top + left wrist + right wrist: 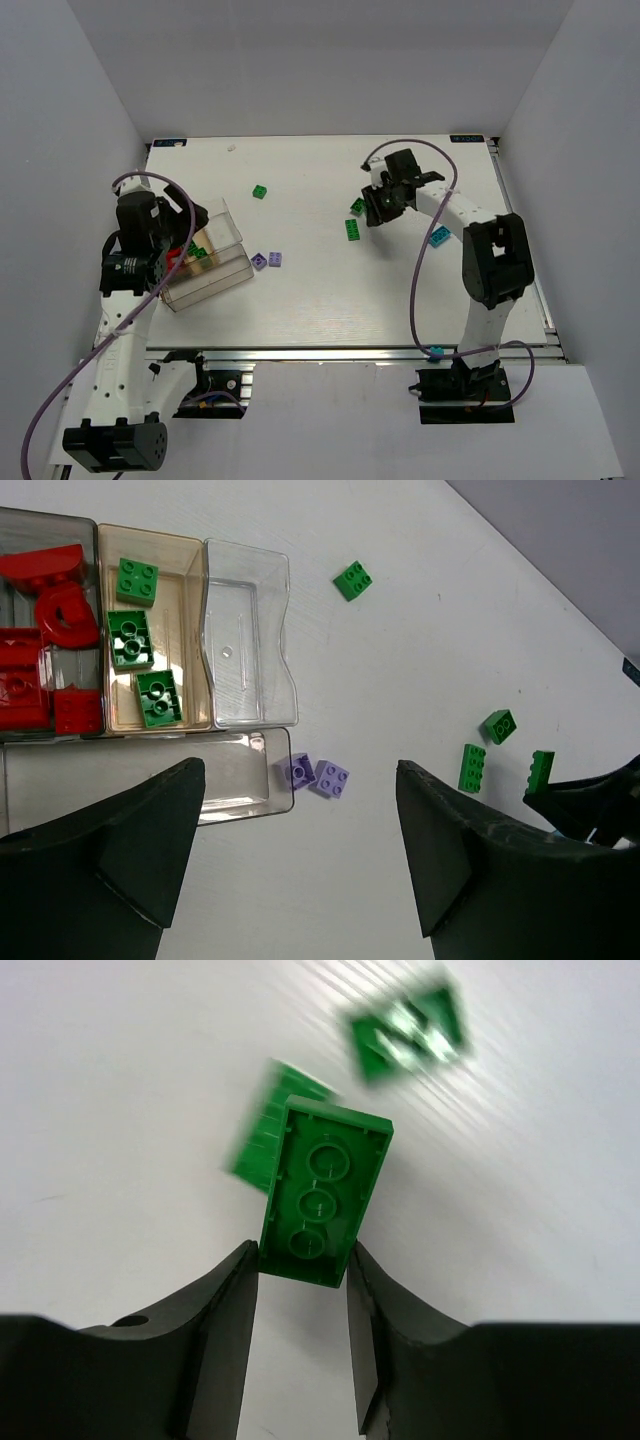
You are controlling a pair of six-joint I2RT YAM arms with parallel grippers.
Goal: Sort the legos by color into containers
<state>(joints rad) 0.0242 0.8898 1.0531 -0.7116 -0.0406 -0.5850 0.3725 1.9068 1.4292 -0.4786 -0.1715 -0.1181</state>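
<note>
Clamping a green brick (325, 1195), the right gripper (302, 1258) must next carry it to the green compartment (186, 610); the left gripper (298, 790) hangs open.

White table (330, 310), plain grey walls (300, 60), even light

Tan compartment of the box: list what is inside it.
Three green bricks lie in a row inside the tan compartment. Anything beneath them is covered.
</note>
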